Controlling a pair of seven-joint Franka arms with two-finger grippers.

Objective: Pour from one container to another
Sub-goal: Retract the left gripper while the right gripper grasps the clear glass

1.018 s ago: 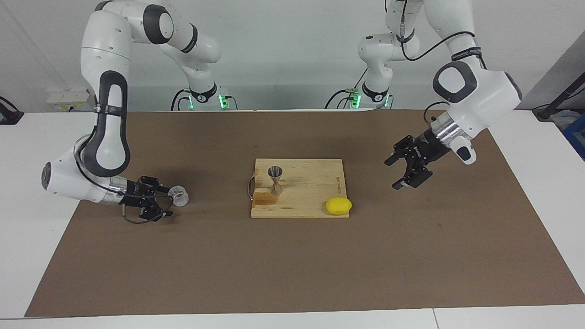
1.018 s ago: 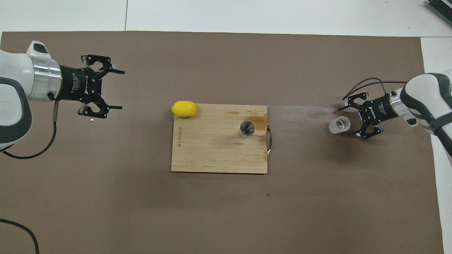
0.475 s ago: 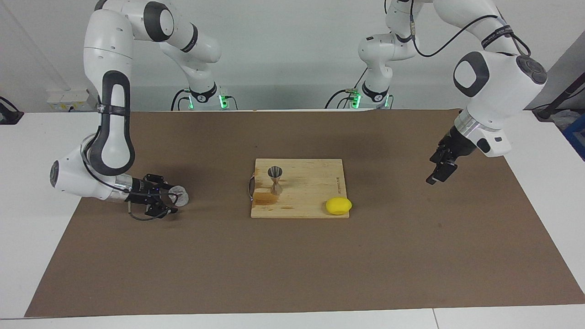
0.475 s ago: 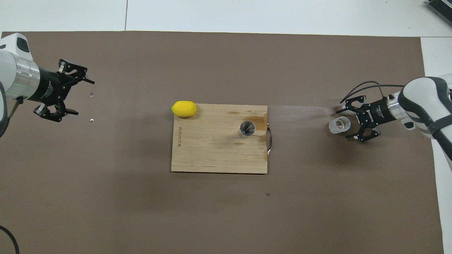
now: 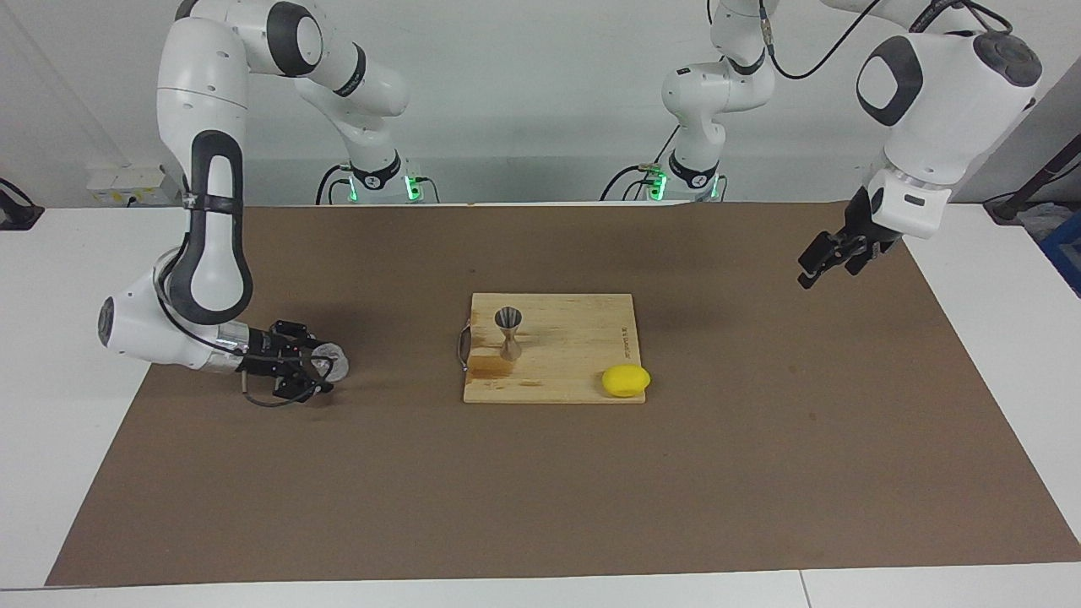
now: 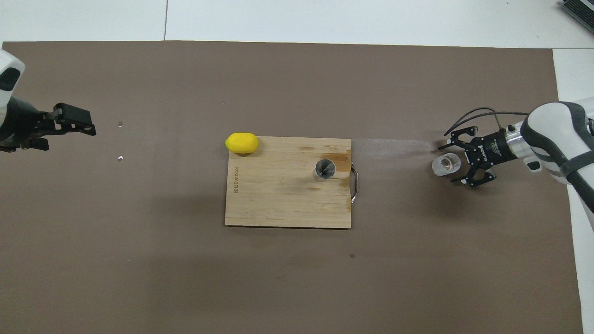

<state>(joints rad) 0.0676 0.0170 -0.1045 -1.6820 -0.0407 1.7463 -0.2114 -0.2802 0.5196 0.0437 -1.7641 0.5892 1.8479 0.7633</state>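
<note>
Matt paper, bare wood, glass and steel

A matt brown paper-like sheet (image 5: 540, 473) is covering the white, smooth table (image 5: 996, 355). The wooden board (image 5: 574, 355) is showing pale grain with darker stained patches and a metal handle (image 6: 355, 184). The jigger (image 5: 508, 333) is gleaming as polished steel; the glass cup (image 6: 446, 164) is looking clear and thick-walled. The lemon (image 5: 626, 380) is looking smooth and softly shiny.

Robot lab: two Franka arms (image 5: 203, 211) bolted at white table (image 5: 51, 279), brown mat (image 5: 540, 481), bare wall.
</note>
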